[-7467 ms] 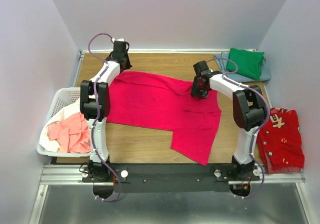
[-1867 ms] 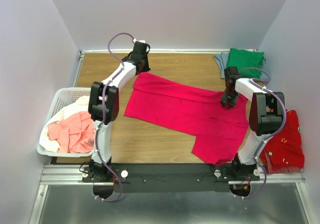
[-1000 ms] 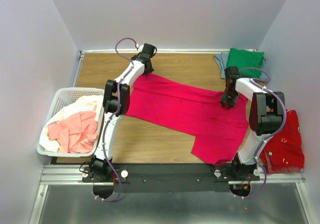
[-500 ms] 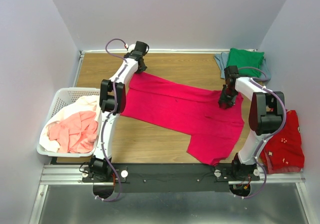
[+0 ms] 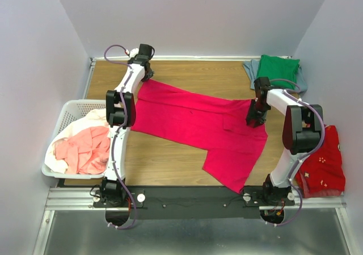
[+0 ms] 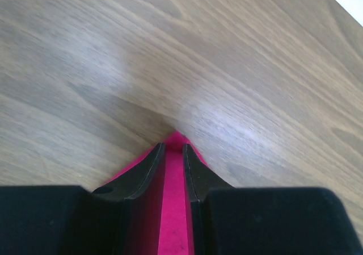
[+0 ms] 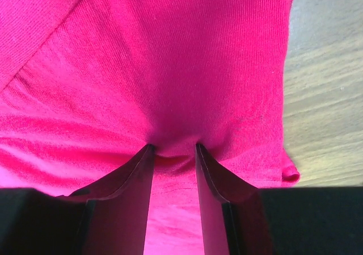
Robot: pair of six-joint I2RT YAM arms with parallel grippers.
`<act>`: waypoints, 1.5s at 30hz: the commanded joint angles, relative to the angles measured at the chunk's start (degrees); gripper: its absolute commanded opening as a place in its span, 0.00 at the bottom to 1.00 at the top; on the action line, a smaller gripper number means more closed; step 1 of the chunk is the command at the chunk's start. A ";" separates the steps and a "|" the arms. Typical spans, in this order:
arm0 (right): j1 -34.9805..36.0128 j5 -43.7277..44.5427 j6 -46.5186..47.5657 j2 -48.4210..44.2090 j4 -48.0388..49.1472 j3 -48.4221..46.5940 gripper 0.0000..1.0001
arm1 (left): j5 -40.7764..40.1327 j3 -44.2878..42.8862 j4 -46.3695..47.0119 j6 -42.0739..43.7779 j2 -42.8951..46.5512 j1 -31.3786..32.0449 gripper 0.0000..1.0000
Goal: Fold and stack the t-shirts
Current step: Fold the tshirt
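Top view. Wooden counter (image 5: 187, 73) fills the bay.

1 crimson-pink t-shirt (image 5: 193, 121) lies open and flat on it, running from 11 o'clock to 5 o'clock, 1 sleeve reaching toward the near edge.

White lattice basket (image 5: 72, 102) sits at 9 o'clock, off the counter's edge; it holds a salmon-pink t-shirt (image 5: 85, 150) on top of a white t-shirt (image 5: 93, 118).

Red patterned cloth (image 5: 320, 158) lies at 4 o'clock, beside the counter.

Folded green t-shirt (image 5: 277, 70) lies on a grey-blue t-shirt (image 5: 249, 70) at 1 o'clock.

Left hand (image 6: 173, 147), at 11 o'clock: narrow, clamped on the crimson-pink shirt's far corner.

Right hand (image 7: 174, 148), at 3 o'clock: half-closed, a pucker of the same shirt loose between its tips, near the hem.
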State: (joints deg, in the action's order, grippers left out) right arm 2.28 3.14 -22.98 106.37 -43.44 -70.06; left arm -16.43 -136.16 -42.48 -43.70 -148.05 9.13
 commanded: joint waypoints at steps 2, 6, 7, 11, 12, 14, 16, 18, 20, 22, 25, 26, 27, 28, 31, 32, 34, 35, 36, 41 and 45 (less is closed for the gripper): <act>-0.17 -0.41 -1.89 -1.25 -4.02 4.93 0.42 | -0.45 -2.27 0.64 -1.30 -0.75 -0.78 0.28; -0.17 -0.67 -2.59 -3.71 -4.90 7.65 0.42 | 0.25 -2.44 1.43 -0.86 -0.58 -1.13 0.28; -0.17 -1.20 -2.51 -4.75 -4.99 8.79 0.41 | 0.34 -2.53 1.70 -0.60 -0.58 -1.13 0.28; -0.17 -4.70 -2.86 -7.75 -5.52 10.82 0.36 | 1.04 -2.89 2.22 0.90 -0.23 -1.13 0.28; -0.17 -4.72 -3.03 -8.54 -5.60 10.91 0.34 | 1.31 -2.45 2.83 1.51 0.30 -1.04 0.28; -0.17 -3.85 -3.30 -11.07 -5.52 9.52 0.32 | 2.45 -0.52 5.38 4.32 2.22 -0.69 0.28; -0.17 -3.49 -3.91 -12.58 -5.69 7.58 0.32 | 3.59 0.63 7.40 6.78 3.72 -0.34 0.28; -0.17 -0.60 -4.78 -14.69 -5.60 3.64 0.32 | 3.51 1.16 8.02 10.38 6.18 0.62 0.28; -0.17 1.25 -5.32 -15.14 -5.60 0.56 0.36 | 3.42 2.38 8.99 12.58 9.07 1.51 0.28; -0.17 2.48 -6.20 -14.18 -5.69 -3.84 0.42 | 2.72 3.61 9.69 15.48 11.02 3.00 0.28; -0.09 3.89 -7.16 -10.66 -5.52 -8.05 0.50 | 1.75 6.25 8.91 18.21 13.66 5.19 0.29; -0.09 4.50 -7.34 -9.35 -5.51 -9.03 0.50 | 1.75 7.56 8.38 18.74 14.01 5.72 0.28; -0.17 4.68 -7.51 -8.29 -5.43 -9.56 0.50 | 1.75 8.27 7.86 18.83 14.45 6.25 0.29; -0.17 5.03 -7.60 -6.19 -5.34 -10.52 0.50 | 2.44 8.97 7.07 19.35 14.63 6.95 0.28; -0.17 6.44 -7.69 -3.54 -4.99 -11.50 0.51 | 3.85 12.57 5.13 19.88 15.07 7.66 0.28; -0.09 6.79 -7.69 -2.49 -4.64 -11.85 0.51 | 3.68 14.76 4.86 19.97 15.33 8.10 0.28; -0.17 6.97 -7.60 -1.69 -4.46 -11.94 0.51 | 3.77 17.58 5.30 19.88 16.82 8.45 0.28; -0.17 7.06 -7.60 -1.17 -4.20 -11.85 0.52 | 3.86 20.46 5.56 20.23 17.44 8.80 0.29; -0.17 7.15 -7.43 -0.99 -4.02 -11.68 0.54 | 3.86 21.80 5.83 20.41 18.66 8.89 0.29; -0.17 7.24 -6.99 -0.64 -2.09 -9.83 0.61 | 4.65 28.30 7.76 21.73 21.31 9.59 0.32; -0.09 6.71 -7.16 0.51 -1.74 -9.22 0.61 | 5.61 31.04 8.82 22.61 22.45 9.68 0.42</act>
State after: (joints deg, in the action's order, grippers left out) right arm 2.28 8.49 -29.93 105.78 -46.59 -80.27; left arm -12.78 -107.02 -35.70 -23.18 -130.72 18.41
